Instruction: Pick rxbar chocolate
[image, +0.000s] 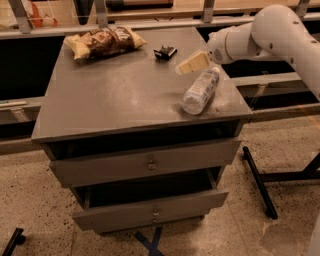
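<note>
The rxbar chocolate is a small flat black bar lying near the back edge of the grey cabinet top. My gripper comes in from the right on a white arm and hovers above the top, just right of and in front of the bar and over the upper end of a clear plastic bottle. Its pale fingers point left toward the bar and hold nothing that I can see.
A yellow-brown chip bag lies at the back left. The bottle lies on its side near the right edge. Two drawers below stand partly pulled out. A shelf rail runs behind the cabinet, and a black stand leg is on the floor at right.
</note>
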